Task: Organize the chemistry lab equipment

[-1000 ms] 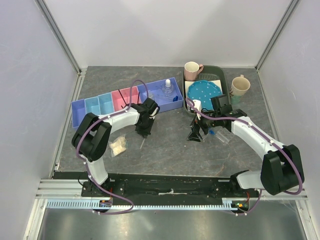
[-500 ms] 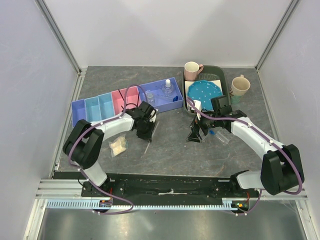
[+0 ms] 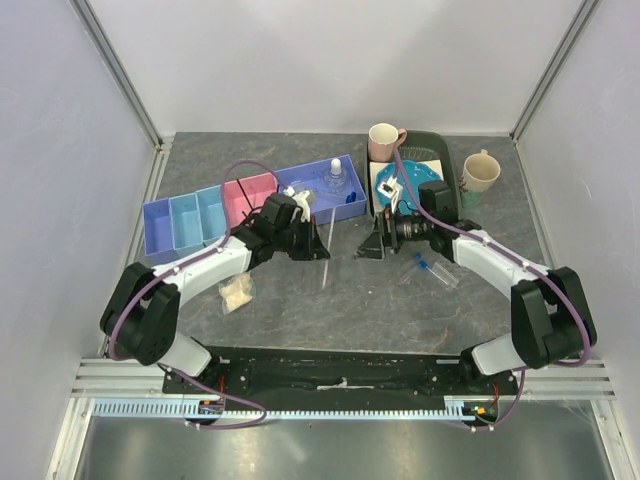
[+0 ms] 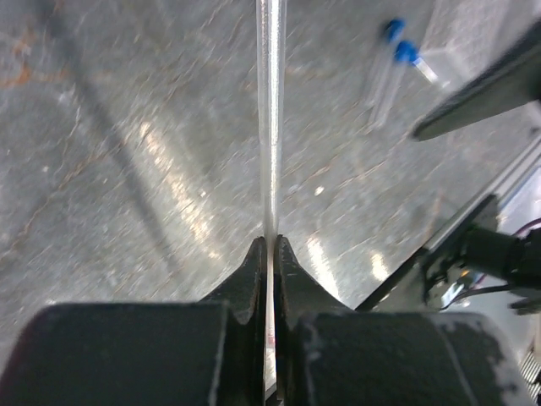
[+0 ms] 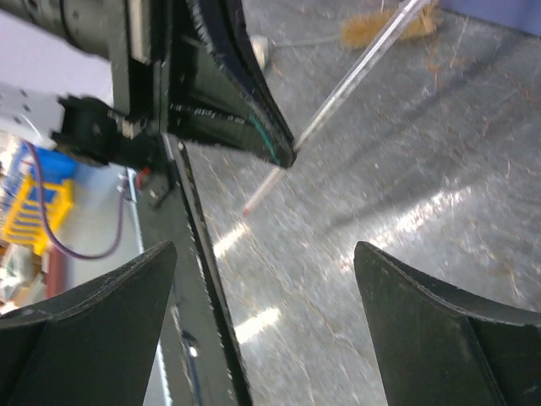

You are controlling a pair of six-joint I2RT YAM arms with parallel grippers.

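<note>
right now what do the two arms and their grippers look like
The left arm and right arm both have white links joined by chunky black joints. A purple cable loops loosely along each one. The left gripper and right gripper are black, each with two tapered, wedge-shaped fingers. No markings are readable.

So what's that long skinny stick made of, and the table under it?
The stick looks like clear glass or plastic: you can see through it, and light glints along it. The table looks like grey stone or a stone-look sheet, smooth and slightly shiny, with thin veins and bright glare.
</note>
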